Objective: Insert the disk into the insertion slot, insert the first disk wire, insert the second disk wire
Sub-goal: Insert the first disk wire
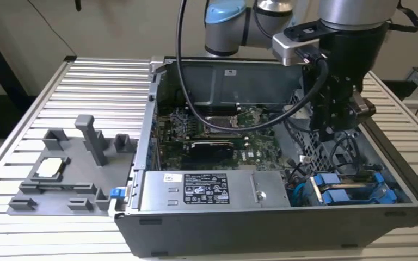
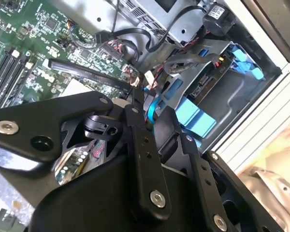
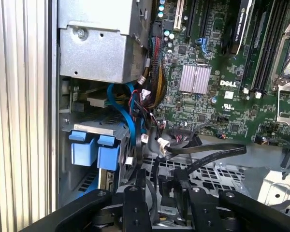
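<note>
The disk [image 1: 339, 194] in its blue carrier sits inside the insertion slot [image 1: 392, 190] at the case's front corner, on the exterior view's right. Its blue tabs [image 2: 195, 116] [image 3: 94, 147] face out of the bay. My gripper [image 1: 334, 128] hangs above the perforated cage, behind the bay. In both wrist views its black fingers [image 2: 135, 116] [image 3: 135, 193] stand part open above loose black wires. A black ribbon wire [image 3: 208, 157] lies loose across the cage.
A labelled grey power supply box [image 1: 209, 189] lies along the case front. The green motherboard [image 1: 216, 133] fills the case floor. A grey fixture plate [image 1: 63, 168] with posts stands on the slatted table at the exterior view's left. Loose cables crowd the space around the bay.
</note>
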Tool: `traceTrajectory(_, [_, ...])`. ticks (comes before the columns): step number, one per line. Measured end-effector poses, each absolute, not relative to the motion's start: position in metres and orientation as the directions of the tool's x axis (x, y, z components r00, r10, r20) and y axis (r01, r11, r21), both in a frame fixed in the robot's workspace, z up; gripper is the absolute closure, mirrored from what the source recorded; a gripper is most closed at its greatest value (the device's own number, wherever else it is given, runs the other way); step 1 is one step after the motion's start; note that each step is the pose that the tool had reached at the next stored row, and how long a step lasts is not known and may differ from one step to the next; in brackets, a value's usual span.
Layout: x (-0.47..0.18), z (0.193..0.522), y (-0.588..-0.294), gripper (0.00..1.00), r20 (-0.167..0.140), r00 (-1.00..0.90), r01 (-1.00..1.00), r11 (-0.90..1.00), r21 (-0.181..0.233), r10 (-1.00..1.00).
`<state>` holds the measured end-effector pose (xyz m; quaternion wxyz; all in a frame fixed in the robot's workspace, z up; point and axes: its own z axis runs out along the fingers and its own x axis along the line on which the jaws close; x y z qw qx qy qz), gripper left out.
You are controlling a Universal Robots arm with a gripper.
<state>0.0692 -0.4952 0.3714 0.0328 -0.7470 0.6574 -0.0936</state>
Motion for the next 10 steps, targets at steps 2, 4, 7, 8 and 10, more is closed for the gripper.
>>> traceTrajectory(2, [0.0691, 0.3708, -0.4951, 0.65, 0.097, 0.118, -0.976, -0.134, -0.174, -0.988])
traceTrajectory(4, [0.0690, 0.3707, -0.4951, 0.72, 0.098, 0.118, -0.976, -0.134, -0.175, -0.988])
traceTrajectory(7, [0.0689, 0.3706, -0.4951, 0.72, 0.097, 0.118, -0.976, -0.133, -0.175, -0.988])
traceTrajectory(8, [0.0689, 0.3706, -0.4951, 0.74, 0.097, 0.118, -0.976, -0.133, -0.175, -0.988])
traceTrajectory(10, [0.0689, 0.3705, -0.4951, 0.82, 0.097, 0.118, -0.976, -0.133, -0.175, -0.988])
